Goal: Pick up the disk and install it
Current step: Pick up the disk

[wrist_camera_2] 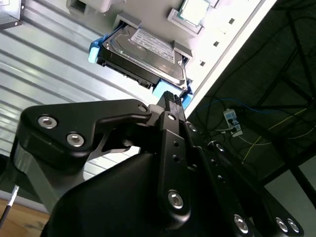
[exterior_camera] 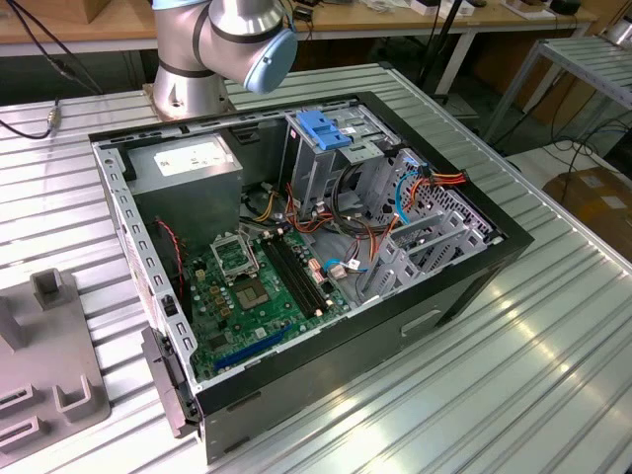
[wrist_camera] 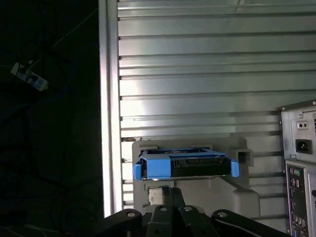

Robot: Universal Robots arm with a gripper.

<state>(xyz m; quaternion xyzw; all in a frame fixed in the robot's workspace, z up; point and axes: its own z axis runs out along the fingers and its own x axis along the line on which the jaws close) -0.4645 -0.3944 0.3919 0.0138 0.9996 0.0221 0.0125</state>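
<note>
- The disk sits in a grey holder on the table, close to one edge of the table.
- In the second wrist view the disk shows its dark face with the white label, and a blue rail runs along each long side.
- The holder keeps the disk between raised grey blocks. Whether the disk lies flat or leans there cannot be told.
- The gripper hangs above the holder, on the near side of the disk. Its two fingers are pressed together and there is nothing between them.
- In the second wrist view the gripper has its tip just beside the blue rail at one corner of the disk. Whether it touches the rail cannot be told.
- The rear panel of the case stands on the table near the holder, on the side away from the table edge.
- In the exterior view the case lies open in the middle of the table, and the green board inside it is visible.
- Inside the case, a grey box with a white sticker is in one far corner, and a cage with a blue handle is beside it.
- The arm rises from the far edge of the table, behind the case.
</note>
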